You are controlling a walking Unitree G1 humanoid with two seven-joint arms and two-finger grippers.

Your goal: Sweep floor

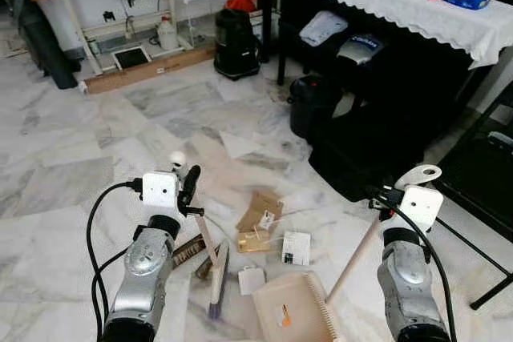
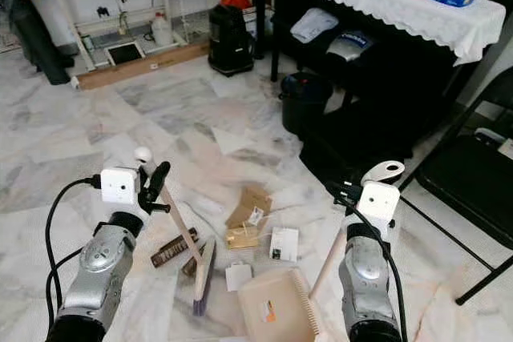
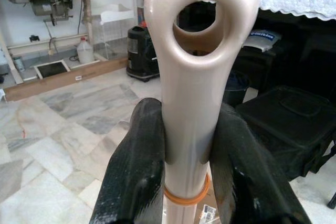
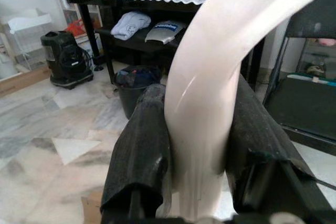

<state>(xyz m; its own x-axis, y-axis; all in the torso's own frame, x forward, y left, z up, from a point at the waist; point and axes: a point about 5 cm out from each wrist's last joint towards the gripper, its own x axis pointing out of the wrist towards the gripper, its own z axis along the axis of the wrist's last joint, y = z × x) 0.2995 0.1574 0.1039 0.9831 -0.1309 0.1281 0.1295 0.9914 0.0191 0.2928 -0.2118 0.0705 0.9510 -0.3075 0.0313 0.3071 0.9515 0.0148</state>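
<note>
- Left gripper (image 3: 186,145) is up in front of the robot, its two black fingers (image 3: 137,171) clamped on either side of the cream plastic broom handle (image 3: 191,93) just below the hanging hole; an orange band rings the handle under the fingers
- That handle slants down to the broom head (image 1: 217,278), whose bristles rest on the grey-veined white marble floor (image 1: 72,166) close in front of the robot
- Right gripper (image 4: 197,161) is raised on the other side, fingers (image 4: 140,150) squeezed tight on the curved cream dustpan handle (image 4: 210,87); its looped top (image 1: 420,174) sticks out above the wrist camera
- The long stick runs down to the beige plastic dustpan with a toothed edge (image 1: 292,306), flat on the floor between the two arms, just beside the broom head
- Litter lies just beyond the pan and broom: a folded brown cardboard piece (image 1: 260,210), a small golden box (image 1: 253,240), a white printed card (image 1: 296,247), a small white paper slip (image 1: 251,279), a dark brown wrapper (image 1: 188,250) near the left arm
- Further out, a black open bin (image 1: 311,106) stands beside a black bag (image 1: 365,158) under the table with the white lace cloth (image 1: 417,2); a black appliance (image 1: 236,42) sits near the table's far leg
</note>
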